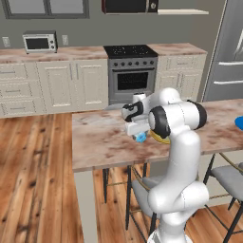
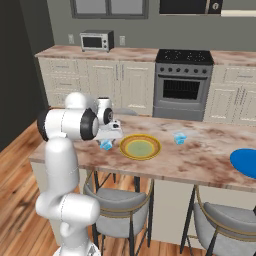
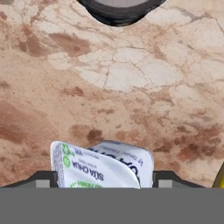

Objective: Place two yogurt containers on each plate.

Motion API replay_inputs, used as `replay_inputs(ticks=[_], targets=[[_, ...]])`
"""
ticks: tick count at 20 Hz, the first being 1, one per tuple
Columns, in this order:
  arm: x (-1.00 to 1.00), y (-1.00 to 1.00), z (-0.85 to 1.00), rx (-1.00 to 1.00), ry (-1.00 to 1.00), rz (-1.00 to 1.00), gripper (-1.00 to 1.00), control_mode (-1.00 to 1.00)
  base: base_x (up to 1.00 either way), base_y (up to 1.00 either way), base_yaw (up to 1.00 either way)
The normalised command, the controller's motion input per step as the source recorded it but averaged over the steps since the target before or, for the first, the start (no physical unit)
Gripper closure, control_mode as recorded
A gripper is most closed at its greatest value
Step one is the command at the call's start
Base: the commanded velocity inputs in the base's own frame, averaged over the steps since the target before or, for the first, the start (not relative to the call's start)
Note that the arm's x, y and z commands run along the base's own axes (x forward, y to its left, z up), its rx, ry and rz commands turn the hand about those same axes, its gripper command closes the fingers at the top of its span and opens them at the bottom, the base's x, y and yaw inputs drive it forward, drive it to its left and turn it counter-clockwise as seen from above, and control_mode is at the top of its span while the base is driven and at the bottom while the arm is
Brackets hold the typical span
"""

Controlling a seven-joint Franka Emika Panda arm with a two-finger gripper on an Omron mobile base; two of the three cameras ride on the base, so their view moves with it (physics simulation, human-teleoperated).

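Your gripper (image 3: 103, 183) sits low over the counter (image 2: 200, 160) near its left end, fingers clamped on a pale-blue yogurt cup (image 3: 103, 165), just beside the yellow-rimmed plate (image 2: 140, 147); another cup (image 2: 179, 137) stands beyond that plate.

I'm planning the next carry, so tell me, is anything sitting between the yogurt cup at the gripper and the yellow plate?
Nothing visible. The yogurt cup sits between the fingers of the gripper, just beside the yellow plate, with bare counter between them.
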Motion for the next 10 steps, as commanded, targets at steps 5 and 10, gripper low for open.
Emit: replay_inputs(ticks=[5,10], targets=[[-0.15,-0.07,0.00,0.03,-0.06,0.00,1.00,-1.00,0.00,0.00,0.00],[-0.29,-0.36,0.48,0.16,-0.05,-0.10,1.00,-1.00,0.00,0.00,0.00]])
